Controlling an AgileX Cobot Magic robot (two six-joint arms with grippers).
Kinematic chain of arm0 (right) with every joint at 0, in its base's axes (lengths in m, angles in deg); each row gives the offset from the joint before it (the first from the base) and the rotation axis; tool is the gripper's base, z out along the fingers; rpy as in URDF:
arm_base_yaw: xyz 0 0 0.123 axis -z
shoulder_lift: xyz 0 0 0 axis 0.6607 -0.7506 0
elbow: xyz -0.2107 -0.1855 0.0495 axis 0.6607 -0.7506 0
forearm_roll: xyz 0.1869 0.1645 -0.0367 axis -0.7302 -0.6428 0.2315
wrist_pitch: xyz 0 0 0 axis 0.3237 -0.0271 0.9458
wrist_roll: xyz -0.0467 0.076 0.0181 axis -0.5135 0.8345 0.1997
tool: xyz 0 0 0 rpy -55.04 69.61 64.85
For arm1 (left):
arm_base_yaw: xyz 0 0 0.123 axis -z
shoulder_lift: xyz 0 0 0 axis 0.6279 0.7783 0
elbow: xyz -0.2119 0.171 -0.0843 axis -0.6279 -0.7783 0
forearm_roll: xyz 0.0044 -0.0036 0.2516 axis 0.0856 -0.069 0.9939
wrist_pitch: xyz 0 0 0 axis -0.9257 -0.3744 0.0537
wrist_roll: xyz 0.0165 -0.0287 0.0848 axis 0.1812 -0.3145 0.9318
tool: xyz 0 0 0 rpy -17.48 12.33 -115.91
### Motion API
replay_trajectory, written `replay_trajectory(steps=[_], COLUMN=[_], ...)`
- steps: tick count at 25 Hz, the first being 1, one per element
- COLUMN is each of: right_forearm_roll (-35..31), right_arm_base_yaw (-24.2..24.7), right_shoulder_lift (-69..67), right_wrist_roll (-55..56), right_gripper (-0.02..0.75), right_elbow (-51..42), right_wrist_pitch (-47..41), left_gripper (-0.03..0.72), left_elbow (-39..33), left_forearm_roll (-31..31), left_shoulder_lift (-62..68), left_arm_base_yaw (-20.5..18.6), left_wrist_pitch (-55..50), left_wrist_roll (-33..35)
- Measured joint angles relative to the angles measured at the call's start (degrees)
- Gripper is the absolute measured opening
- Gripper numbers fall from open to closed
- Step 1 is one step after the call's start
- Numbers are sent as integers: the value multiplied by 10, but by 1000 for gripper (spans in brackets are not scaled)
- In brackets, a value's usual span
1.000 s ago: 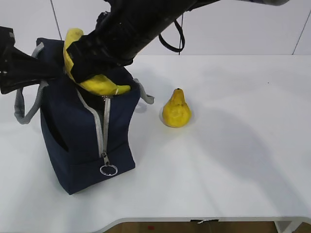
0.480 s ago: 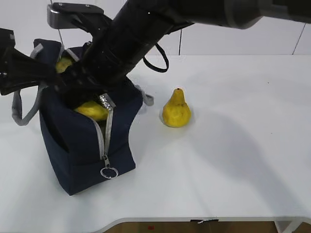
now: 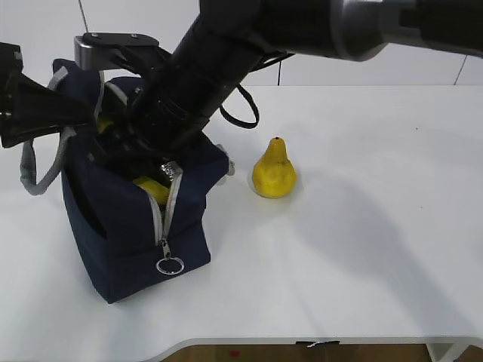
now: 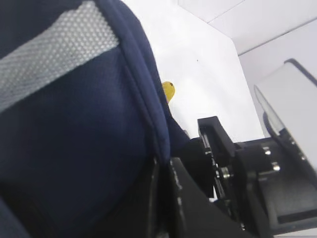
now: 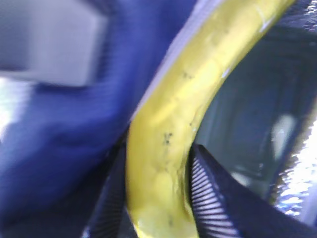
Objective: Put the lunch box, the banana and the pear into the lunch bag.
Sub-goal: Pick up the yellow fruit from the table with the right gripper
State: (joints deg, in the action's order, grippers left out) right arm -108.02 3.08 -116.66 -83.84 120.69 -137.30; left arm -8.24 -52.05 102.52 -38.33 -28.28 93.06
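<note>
The navy lunch bag stands at the left of the table with its zipper open. My right gripper is shut on the yellow banana and reaches down into the bag's mouth. In the exterior view only a bit of the banana shows in the zipper gap. My left gripper is shut on the bag's rim and holds the left side up. The pear stands upright on the table to the right of the bag. The lunch box is not clearly seen; a pale blurred shape lies deep inside the bag.
The right arm crosses over the bag from the upper right. A grey webbing handle hangs at the bag's left. The zipper's metal pull ring hangs low on the front. The white table stretches right of the pear.
My right gripper has gone down into the bag with the banana, which was above the rim a second ago. The left gripper and the pear have not moved.
</note>
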Motion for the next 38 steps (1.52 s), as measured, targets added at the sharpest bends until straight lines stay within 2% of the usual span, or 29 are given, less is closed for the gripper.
replay_trajectory(steps=[6, 11, 15, 24, 38], right_forearm_roll=[-4, 3, 32, 128, 118], right_arm_base_yaw=[0, 0, 0, 0, 86], right_shoulder_lift=[-1, -1, -1, -1, 41], right_wrist_roll=[-1, -2, -2, 32, 68], right_gripper=[319, 401, 430, 433, 433], right_elbow=[9, 58, 101, 163, 164], right_wrist_pitch=[-24, -63, -87, -161, -173], left_gripper=[0, 0, 0, -1, -1], left_elbow=[0, 0, 0, 0, 0], left_forearm_roll=[0, -1, -4, -5, -5], left_shoulder_lift=[0, 0, 0, 0, 0], left_arm_base_yaw=[0, 0, 0, 0, 0], left_wrist_pitch=[-2, -3, -3, -2, -2], left_wrist_roll=[0, 0, 0, 0, 0])
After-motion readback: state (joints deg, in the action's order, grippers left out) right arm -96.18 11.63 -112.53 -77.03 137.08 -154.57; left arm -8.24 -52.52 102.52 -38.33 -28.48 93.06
